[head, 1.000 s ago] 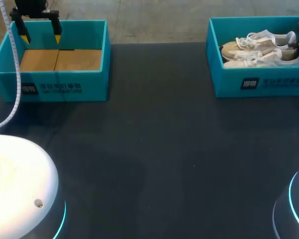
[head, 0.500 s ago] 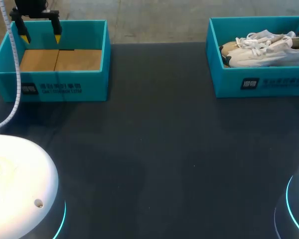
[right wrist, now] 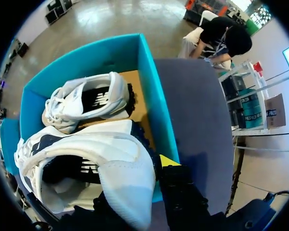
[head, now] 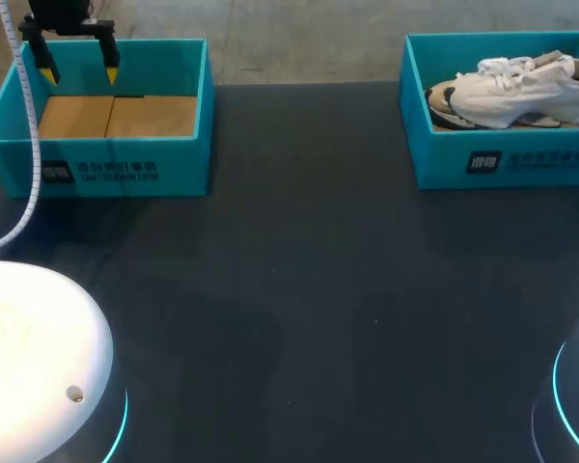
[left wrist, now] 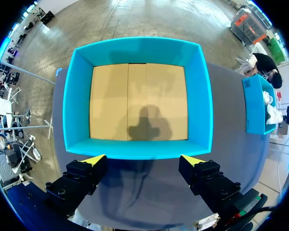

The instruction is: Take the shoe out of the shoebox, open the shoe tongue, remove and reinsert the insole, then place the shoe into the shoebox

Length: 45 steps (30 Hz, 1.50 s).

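A white shoe (head: 507, 92) with dark trim hangs tilted over the right blue shoebox (head: 502, 164), its toe toward the box's left wall. In the right wrist view my right gripper (right wrist: 135, 187) is shut on the heel collar of this shoe (right wrist: 86, 154); one yellow fingertip (right wrist: 167, 160) shows outside the heel, the other is hidden inside the shoe. A second white shoe (right wrist: 82, 103) lies on the box's cardboard floor ahead of it. My left gripper (head: 77, 66) stands open, holding nothing, above the near wall of the left box (left wrist: 135, 149).
The left blue box (head: 125, 169) holds only a cardboard floor. Dark tabletop (head: 299, 289) stretches between and in front of the two boxes. My arms' bases sit at the near corners.
The shoe has risen from lying in the right box to hanging tilted above it, in my right gripper. The left arm has not moved.
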### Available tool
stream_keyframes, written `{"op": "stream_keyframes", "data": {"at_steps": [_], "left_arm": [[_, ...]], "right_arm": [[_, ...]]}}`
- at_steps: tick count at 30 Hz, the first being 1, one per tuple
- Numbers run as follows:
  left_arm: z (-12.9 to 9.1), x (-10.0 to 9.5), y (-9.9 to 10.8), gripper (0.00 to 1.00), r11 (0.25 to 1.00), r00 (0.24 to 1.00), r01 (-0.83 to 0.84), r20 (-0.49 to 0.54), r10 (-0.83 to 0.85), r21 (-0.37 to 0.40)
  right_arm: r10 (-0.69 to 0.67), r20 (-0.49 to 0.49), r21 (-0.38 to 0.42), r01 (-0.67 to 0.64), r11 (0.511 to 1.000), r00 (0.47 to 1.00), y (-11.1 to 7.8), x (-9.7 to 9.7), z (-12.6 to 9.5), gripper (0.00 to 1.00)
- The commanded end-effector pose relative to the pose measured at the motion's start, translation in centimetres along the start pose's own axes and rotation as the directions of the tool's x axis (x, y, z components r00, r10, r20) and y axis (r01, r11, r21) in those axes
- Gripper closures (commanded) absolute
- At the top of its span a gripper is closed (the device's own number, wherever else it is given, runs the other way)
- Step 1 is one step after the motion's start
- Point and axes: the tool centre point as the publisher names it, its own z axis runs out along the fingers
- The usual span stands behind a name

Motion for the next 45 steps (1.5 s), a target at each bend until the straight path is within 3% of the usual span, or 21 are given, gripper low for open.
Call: {"op": "stream_keyframes", "data": {"at_steps": [1,13,24,29,36,45], "left_arm": [[0.0,0.0,0.0,0.0,1.0,1.0,0.0,0.0,0.0,0.0],[0.0,0.0,0.0,0.0,1.0,1.0,0.0,0.0,0.0,0.0],[0.0,0.0,0.0,0.0,1.0,1.0,0.0,0.0,0.0,0.0],[0.0,0.0,0.0,0.0,1.0,1.0,0.0,0.0,0.0,0.0],[0.0,0.0,0.0,0.0,1.0,1.0,0.0,0.0,0.0,0.0],[0.0,0.0,0.0,0.0,1.0,1.0,0.0,0.0,0.0,0.0]], "right_arm": [[0.015,0.012,0.007,-0.015,1.0,1.0,0.3,0.0,-1.6,1.0],[0.094,0.033,0.024,-0.095,0.995,0.995,-3.1,0.0,-9.2,1.0],[0.102,0.007,0.017,-0.102,0.995,0.995,-10.3,2.2,-14.8,1.0],[0.133,0.027,0.011,-0.134,0.991,0.991,-14.0,4.4,-16.2,1.0],[0.155,0.041,0.077,-0.158,0.984,0.987,-18.7,8.8,-17.5,1.0],[0.155,0.041,0.077,-0.158,0.984,0.987,-18.7,8.8,-17.5,1.0]]}}
